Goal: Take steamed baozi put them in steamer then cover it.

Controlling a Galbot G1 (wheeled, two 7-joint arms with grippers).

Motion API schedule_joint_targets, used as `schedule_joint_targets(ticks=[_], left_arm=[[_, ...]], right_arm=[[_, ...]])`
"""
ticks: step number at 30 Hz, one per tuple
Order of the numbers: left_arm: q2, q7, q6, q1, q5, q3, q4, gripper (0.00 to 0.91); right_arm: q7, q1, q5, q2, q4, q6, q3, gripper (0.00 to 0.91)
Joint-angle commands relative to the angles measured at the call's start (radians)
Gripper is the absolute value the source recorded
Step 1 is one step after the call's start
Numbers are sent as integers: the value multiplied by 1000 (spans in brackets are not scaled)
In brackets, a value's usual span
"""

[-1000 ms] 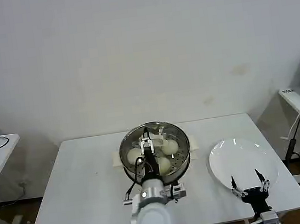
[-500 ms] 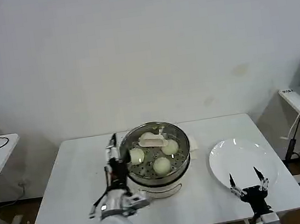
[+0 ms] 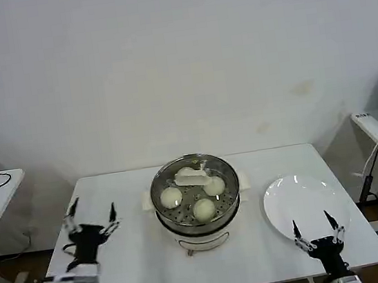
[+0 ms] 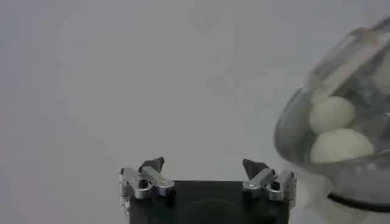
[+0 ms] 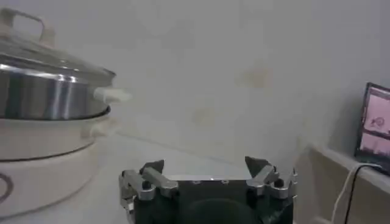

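Left gripper (image 3: 92, 220): jaws spread wide, holding nothing, touching nothing; it hangs over the left end of the table, at about 9 o'clock from the steamer and well apart from it. In the left wrist view the two fingertips (image 4: 152, 165) stand far apart with bare wall between them.

Right gripper (image 3: 317, 230): jaws also wide, empty; it sits at the near edge of the table, at 6 o'clock from the white plate (image 3: 305, 203), fingers pointing up toward the plate's near rim.

Cover (image 3: 195, 189): one, lying flat on the steamer, rim matching the pot's rim all round. Its pale handle (image 3: 192, 177) lies toward 12 o'clock of the lid, with its long axis running roughly from 10 to 4 o'clock.

Steamed baozi (image 3: 204, 209): three can be counted through the glass, one at 9 o'clock, one at 6 o'clock, one near 3 o'clock; whether a fourth sits beneath the handle I cannot tell.

Steamer (image 3: 187, 231): one, upright at the middle of the table (image 3: 127, 254), white side handles at 3 and 9 o'clock.

Plate: one, bare, at 3 o'clock from the steamer, near it but not touching.
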Motion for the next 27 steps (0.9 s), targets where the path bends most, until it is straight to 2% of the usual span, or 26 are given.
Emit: schedule_joint_targets(ticks=[1,6,14,17,27], left_arm=[[17,-60,-177,271,-482,-218,8,907],[-3,-44,-181,346,-466,-181,16,907],[-15,-53,-180,378,-442,-161,55,907],[-16,-53,-182,378,-443,-159,53,907],[-24,-53,-164,371,-419,-166,44,907]], right_arm=[[-39,-36,41,-33,19,-23,1,907],[-67,-42,94,-60,28,-75,-13,907],[-50,-95,171,-188,81,-125,-76,907],[-36,-98,200,-203,97,-141,-75,907],[-35,-100,191,-205,110,-149,-89,907]])
